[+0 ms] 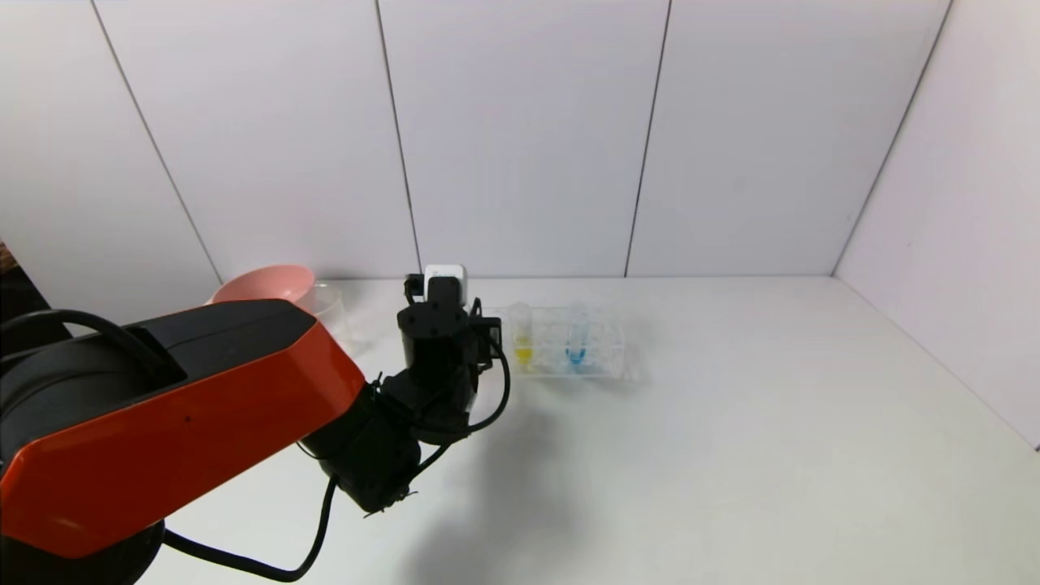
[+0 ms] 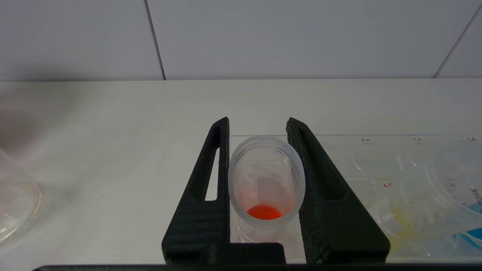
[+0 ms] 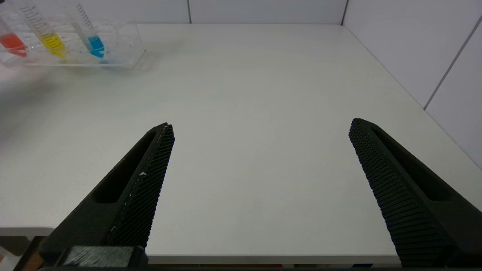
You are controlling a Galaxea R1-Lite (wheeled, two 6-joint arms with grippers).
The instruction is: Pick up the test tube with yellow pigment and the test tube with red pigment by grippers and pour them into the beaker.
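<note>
Pinching the test tube with red pigment (image 2: 266, 180) from both sides, the left gripper (image 2: 258, 126) has its black jaws pressed against the tube's clear wall at the end slot of the clear tube rack (image 1: 605, 357), the red liquid pooled in the rounded bottom. One slot along in the rack stands the test tube with yellow pigment (image 1: 522, 337), upright, and past that a tube with blue liquid (image 1: 577, 341). On the far side of the left gripper from the rack sits the beaker (image 1: 333, 313), just in front of a pink bowl (image 1: 268, 286) by the wall. Well away from the rack, at the table's near edge, the right gripper (image 3: 260, 126) hangs idle with its jaws spread wide and nothing between them
</note>
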